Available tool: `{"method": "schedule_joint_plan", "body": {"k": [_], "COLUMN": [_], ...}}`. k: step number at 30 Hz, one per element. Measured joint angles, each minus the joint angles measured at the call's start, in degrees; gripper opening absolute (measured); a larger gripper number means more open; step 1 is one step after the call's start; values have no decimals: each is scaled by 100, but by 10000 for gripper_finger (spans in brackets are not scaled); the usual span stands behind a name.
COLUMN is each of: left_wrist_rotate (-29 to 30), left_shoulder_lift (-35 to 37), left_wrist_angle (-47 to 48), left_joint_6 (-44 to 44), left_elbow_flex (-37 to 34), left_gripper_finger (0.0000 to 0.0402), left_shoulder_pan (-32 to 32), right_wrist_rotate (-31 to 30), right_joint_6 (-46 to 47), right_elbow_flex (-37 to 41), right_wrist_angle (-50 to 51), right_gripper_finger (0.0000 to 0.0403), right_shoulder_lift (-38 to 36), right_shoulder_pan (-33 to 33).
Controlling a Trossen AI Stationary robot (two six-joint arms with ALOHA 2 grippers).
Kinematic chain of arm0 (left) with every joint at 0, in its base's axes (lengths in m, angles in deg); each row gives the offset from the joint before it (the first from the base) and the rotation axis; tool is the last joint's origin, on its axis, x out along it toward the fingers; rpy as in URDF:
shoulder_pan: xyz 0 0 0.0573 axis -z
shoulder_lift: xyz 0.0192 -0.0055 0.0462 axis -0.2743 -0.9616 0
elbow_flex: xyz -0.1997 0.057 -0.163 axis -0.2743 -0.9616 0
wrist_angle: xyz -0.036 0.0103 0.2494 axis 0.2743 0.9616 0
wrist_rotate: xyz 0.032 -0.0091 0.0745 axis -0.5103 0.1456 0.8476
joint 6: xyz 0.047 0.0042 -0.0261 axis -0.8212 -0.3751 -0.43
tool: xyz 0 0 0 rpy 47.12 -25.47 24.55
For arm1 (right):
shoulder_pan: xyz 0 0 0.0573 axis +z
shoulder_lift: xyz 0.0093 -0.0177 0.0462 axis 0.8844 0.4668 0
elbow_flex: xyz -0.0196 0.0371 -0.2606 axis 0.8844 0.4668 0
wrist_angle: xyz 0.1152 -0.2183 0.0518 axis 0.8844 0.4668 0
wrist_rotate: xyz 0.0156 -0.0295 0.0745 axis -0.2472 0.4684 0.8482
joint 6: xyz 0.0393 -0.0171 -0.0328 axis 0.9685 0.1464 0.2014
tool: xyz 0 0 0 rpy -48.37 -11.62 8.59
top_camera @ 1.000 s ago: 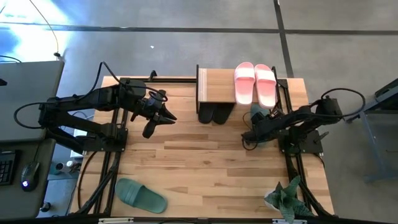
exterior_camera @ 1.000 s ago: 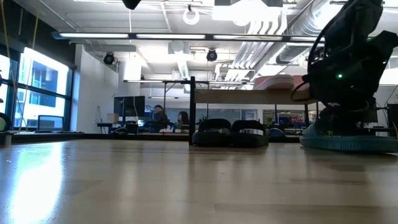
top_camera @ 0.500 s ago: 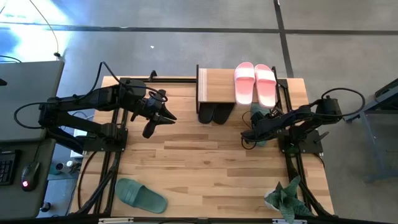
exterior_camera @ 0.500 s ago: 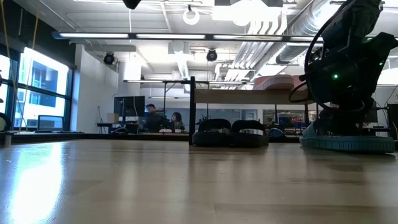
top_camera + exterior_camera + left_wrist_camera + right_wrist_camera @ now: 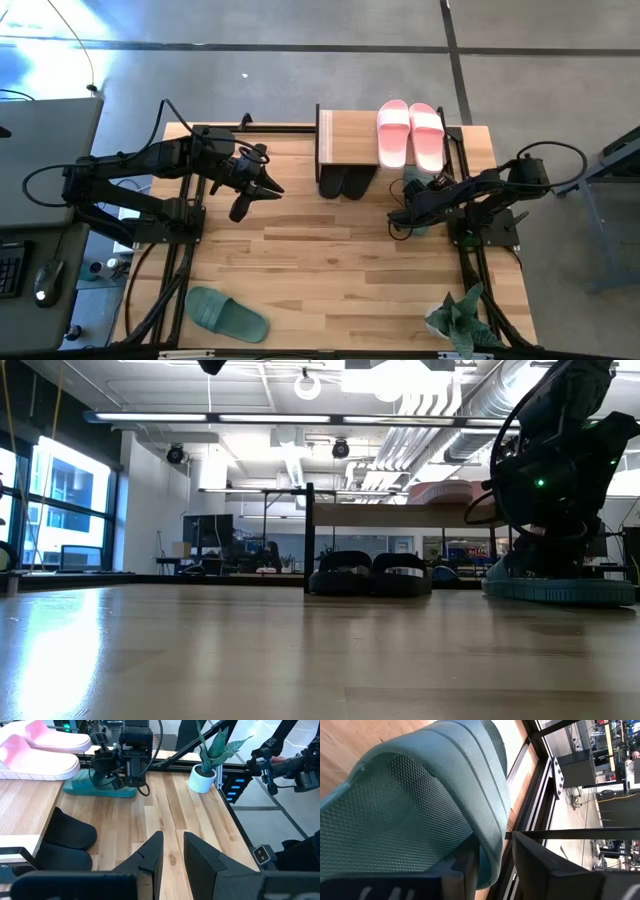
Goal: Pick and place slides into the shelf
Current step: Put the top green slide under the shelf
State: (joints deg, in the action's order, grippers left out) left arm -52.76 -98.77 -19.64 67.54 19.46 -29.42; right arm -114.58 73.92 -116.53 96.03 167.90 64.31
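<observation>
From above, the shelf [image 5: 350, 140] stands at the table's far edge, with the pink slides [image 5: 410, 133] side by side on its plank top and the black slides [image 5: 343, 183] tucked under it. One dark green slide [image 5: 226, 312] lies alone near the front left corner; the other green slide [image 5: 413, 190] lies just in front of the shelf's right end, partly covered by the right gripper [image 5: 410, 205]. The left gripper [image 5: 262, 188] hangs over bare wood left of the shelf. A potted plant [image 5: 458, 320] sits at the front right. At table height, the black slides [image 5: 371, 573] sit under the shelf [image 5: 385, 515], and the right arm presses low over the green slide [image 5: 560, 588], which rests flat on the table. The left wrist view shows the left gripper [image 5: 172, 852] with its jaws a narrow gap apart and nothing between them, facing the green slide [image 5: 100, 787] and the right gripper [image 5: 120, 775] on it. The right wrist view shows the right gripper [image 5: 495, 857] with its jaws straddling the edge of the green slide [image 5: 410, 805]; whether they still pinch it cannot be told
</observation>
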Motion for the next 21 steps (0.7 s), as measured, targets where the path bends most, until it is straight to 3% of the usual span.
{"method": "schedule_joint_plan", "body": {"k": [15, 21], "left_wrist_rotate": [11, 11], "left_shoulder_lift": [0, 0], "left_wrist_angle": [4, 7], "left_joint_6": [0, 0], "left_elbow_flex": [0, 0], "left_gripper_finger": [63, 62], "left_shoulder_pan": [0, 0], "right_wrist_rotate": [240, 512], "right_joint_6": [0, 11], "right_elbow_flex": [-334, -604], "right_wrist_angle": [522, 832], "right_gripper_finger": [115, 115], "right_shoulder_lift": [-135, -504], "right_shoulder_pan": [33, 208]}}
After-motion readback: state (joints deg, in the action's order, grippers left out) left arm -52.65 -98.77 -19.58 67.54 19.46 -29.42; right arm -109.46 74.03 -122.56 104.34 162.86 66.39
